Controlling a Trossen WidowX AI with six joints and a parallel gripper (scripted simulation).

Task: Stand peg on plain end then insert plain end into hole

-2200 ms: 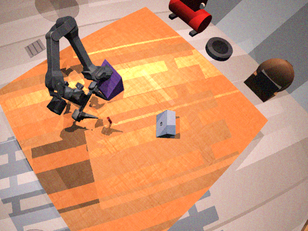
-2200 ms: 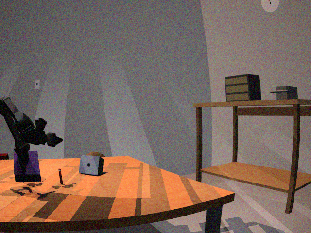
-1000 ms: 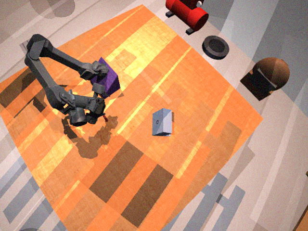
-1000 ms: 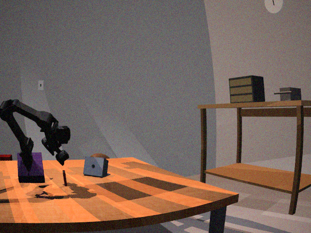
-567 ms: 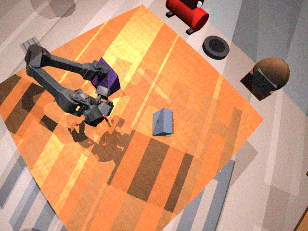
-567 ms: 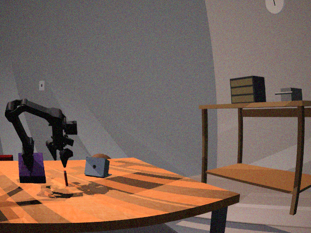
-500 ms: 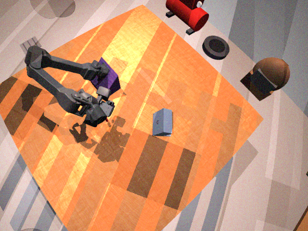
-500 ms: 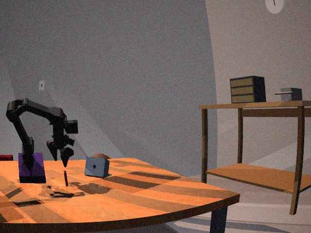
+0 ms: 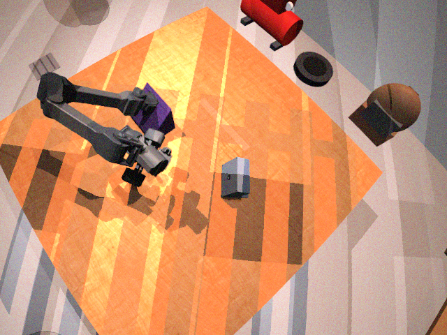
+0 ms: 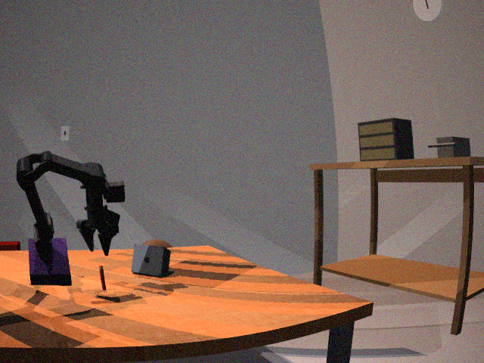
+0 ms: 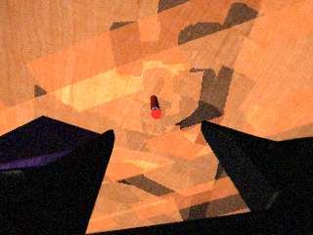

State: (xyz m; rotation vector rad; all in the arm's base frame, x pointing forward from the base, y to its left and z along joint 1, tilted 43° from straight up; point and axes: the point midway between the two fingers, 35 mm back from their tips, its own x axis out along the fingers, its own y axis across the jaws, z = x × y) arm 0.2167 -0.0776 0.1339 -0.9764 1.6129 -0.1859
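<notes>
The peg (image 10: 102,279) (image 11: 155,104) is dark red and stands upright on the table, with its light band near the top end. It is hidden behind the arm in the top view. My gripper (image 10: 99,252) (image 11: 157,128) is open and empty and points down above the peg. In the wrist view the peg's top shows between the fingertips and slightly beyond them. The blue-grey sloped panel (image 9: 229,185) (image 10: 139,266) stands on the table, away from the gripper, with one dark hole (image 9: 228,177) (image 10: 147,259) in its face.
A purple block (image 9: 160,112) (image 10: 58,258) (image 11: 44,137) is at the arm's base. The wooden table (image 9: 223,288) (image 10: 234,320) has patchy shadows. Beyond its edge are a red cylinder (image 9: 270,23), a black ring (image 9: 299,73) and a brown rounded object (image 9: 406,104).
</notes>
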